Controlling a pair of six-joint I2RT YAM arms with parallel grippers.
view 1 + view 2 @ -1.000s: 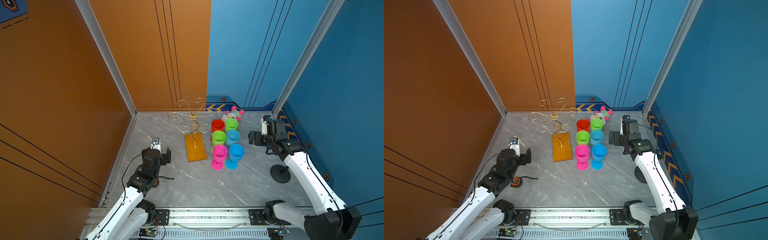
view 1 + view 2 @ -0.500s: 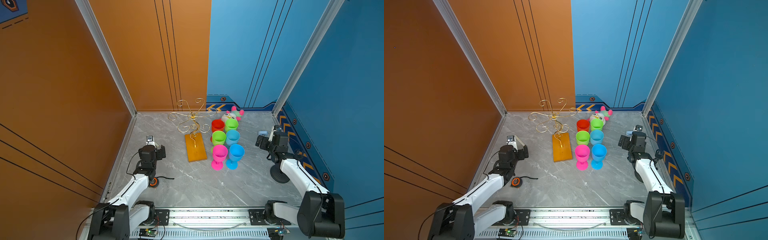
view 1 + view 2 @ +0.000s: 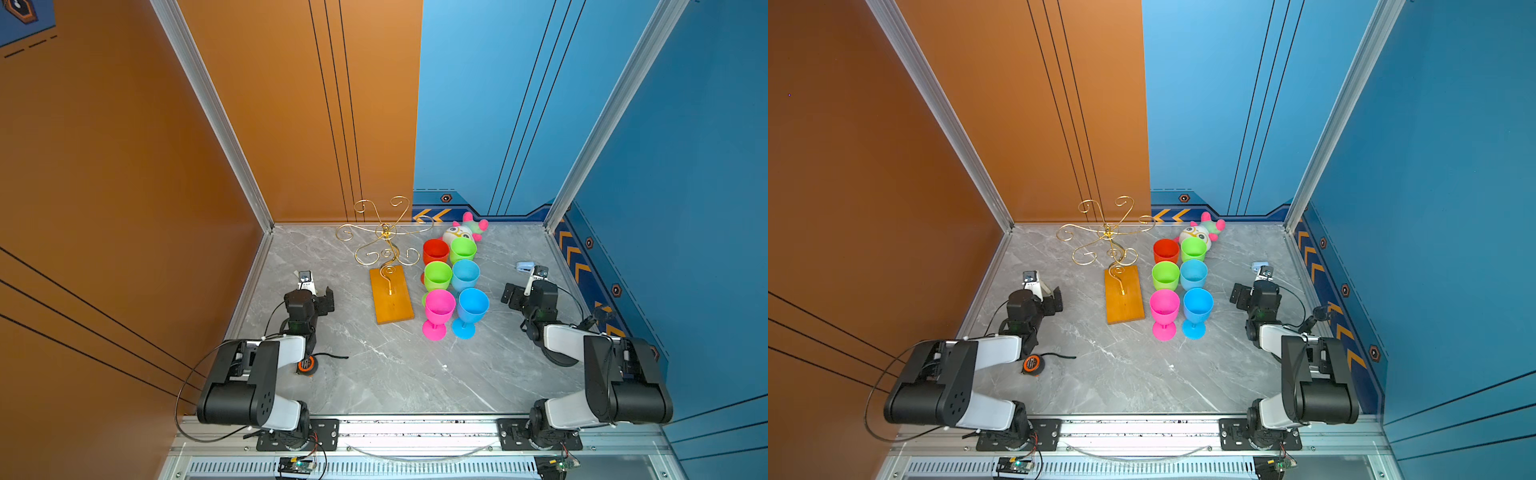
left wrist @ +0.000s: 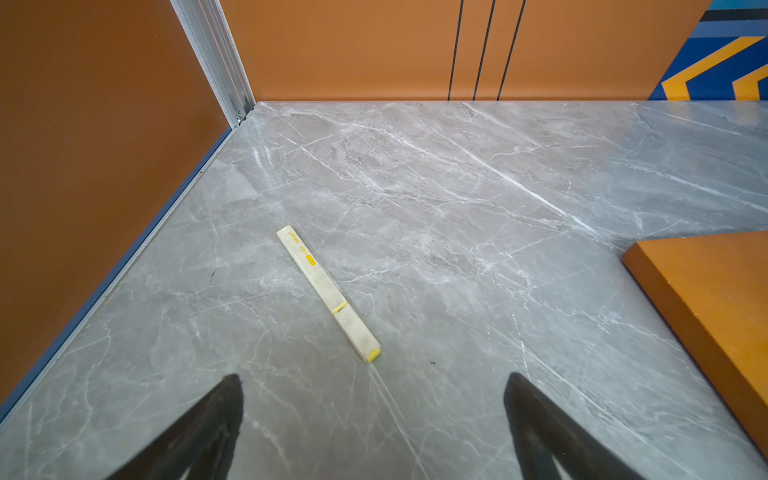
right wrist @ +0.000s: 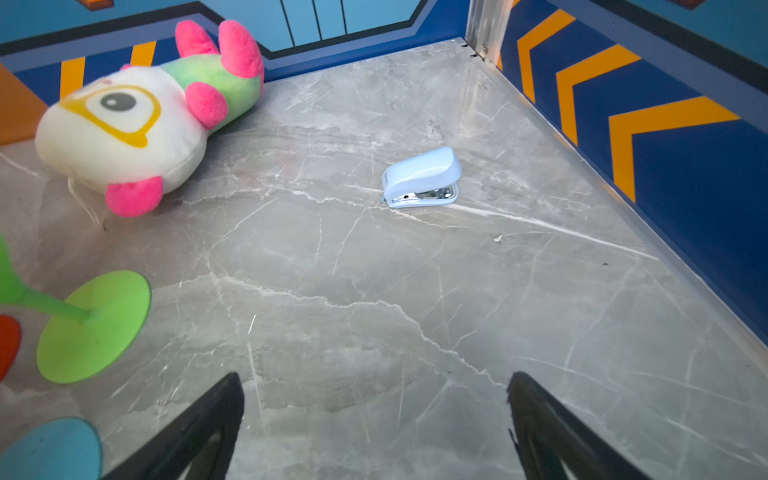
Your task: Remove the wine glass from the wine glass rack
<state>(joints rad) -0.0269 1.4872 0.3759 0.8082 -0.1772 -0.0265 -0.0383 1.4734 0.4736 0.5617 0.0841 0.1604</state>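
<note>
A: What is the wine glass rack (image 3: 386,249) made of?

B: Thin gold wire, with six scroll-ended arms on a wavy stem, fixed to a flat rectangular wooden base (image 3: 392,299). It stands left of centre on the grey veined marble table (image 3: 395,374).

A: And the wine glasses (image 3: 439,309)?

B: There are six, in smooth matte plastic: one red, two green, two blue, one pink. They stand upright on the table in two rows of three, just right of the rack and apart from it.

A: What else is there?

B: One plush toy (image 3: 461,230) lies behind the glasses. One pale blue stapler (image 5: 422,176) lies near the right wall.

A: Do the views differ?

B: Only the left wrist view shows the whole of a cream highlighter (image 4: 328,293) with yellow ends, lying flat, and just a corner of the base. Only the top views show the round orange tape measure (image 3: 1033,364) and the wire arms. The right wrist view shows a green glass's flat round foot.

A: The jaws?

B: The left gripper (image 4: 372,377) and right gripper (image 5: 374,375) both stand wide apart over bare marble, holding nothing.
</note>
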